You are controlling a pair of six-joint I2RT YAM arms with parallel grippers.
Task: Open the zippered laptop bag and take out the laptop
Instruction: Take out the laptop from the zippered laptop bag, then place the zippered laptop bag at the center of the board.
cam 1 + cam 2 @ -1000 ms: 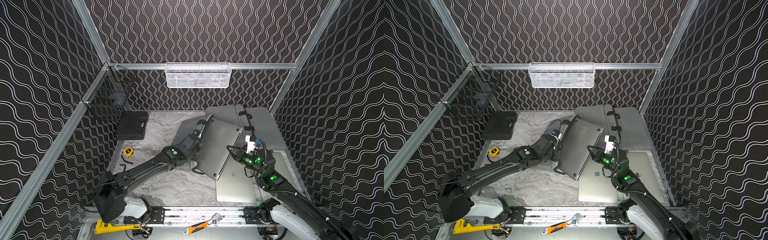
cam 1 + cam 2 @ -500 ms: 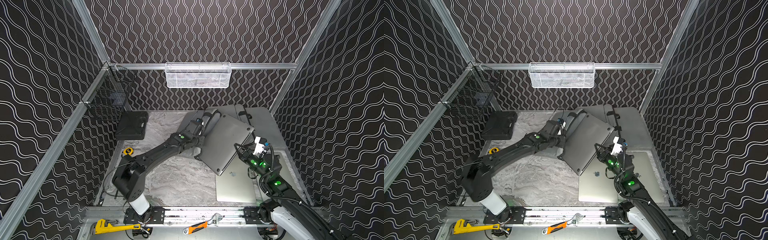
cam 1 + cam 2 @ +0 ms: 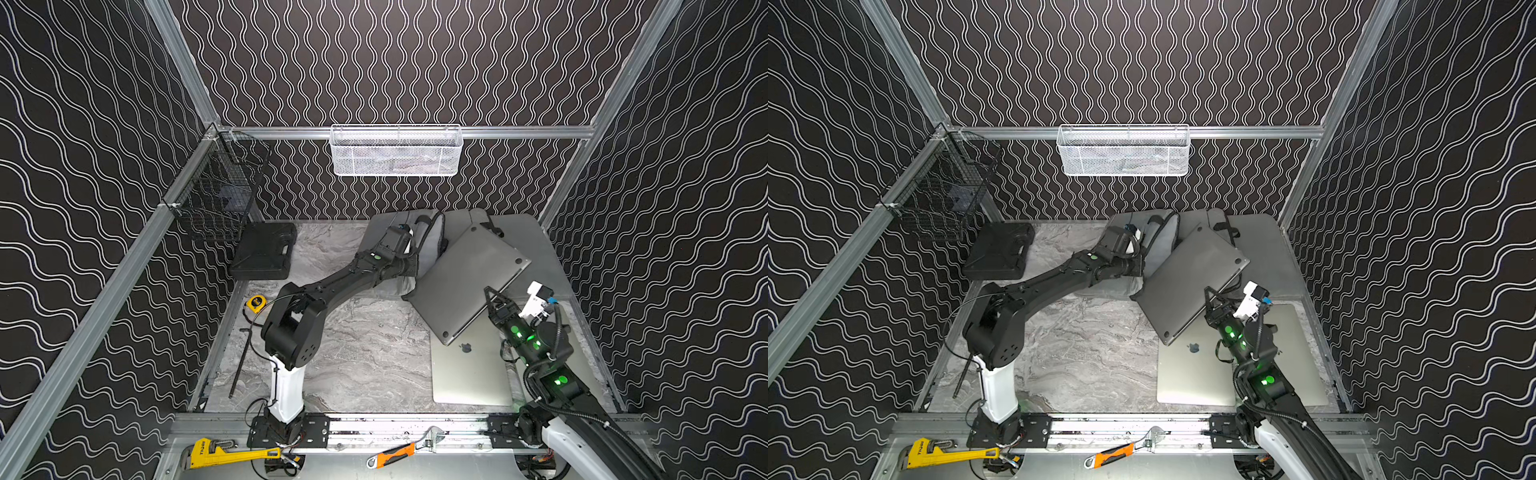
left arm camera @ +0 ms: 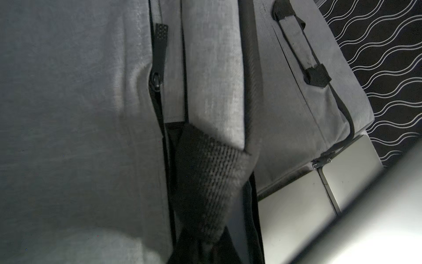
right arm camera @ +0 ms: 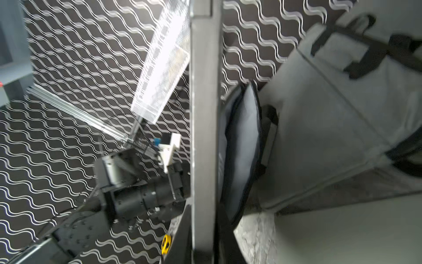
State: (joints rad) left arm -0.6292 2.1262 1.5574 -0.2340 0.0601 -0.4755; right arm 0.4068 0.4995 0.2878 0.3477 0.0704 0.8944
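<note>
Gripping the right-hand edge of the dark grey laptop [image 3: 465,282], the right gripper [image 3: 491,296] has its jaws clamped on that edge. In the right wrist view the slab runs edge-on down the middle of the frame.

In both top views the laptop lies right of centre, turned at a slant with its underside and rubber feet facing up. Its upper corner sits over the grey laptop bag [image 3: 525,237] at the back right of the marble-patterned table [image 3: 365,365]. Its lower corner overlaps a silver laptop [image 3: 469,376], which lies flat in the lower right with its logo showing.

The bag's opened flap [image 3: 432,243] stands up just beside the laptop's upper-left edge. It cannot be told whether that edge is fully clear of the opening.

The left arm stretches from the lower left toward the flap. The left gripper [image 3: 411,266] is there, on the side of the flap away from the laptop. Its jaws are closed, and the left wrist view is filled with grey bag fabric, a zip pull and black mesh. What the jaws pinch cannot be made out.

A black case [image 3: 264,255] sits at the left back of the table, with a yellow tape measure [image 3: 255,303] below it. A white mesh basket [image 3: 395,151] hangs on the rear wall. A yellow pipe wrench [image 3: 224,455] and an orange-handled wrench [image 3: 399,451] lie along the bottom edge.
</note>
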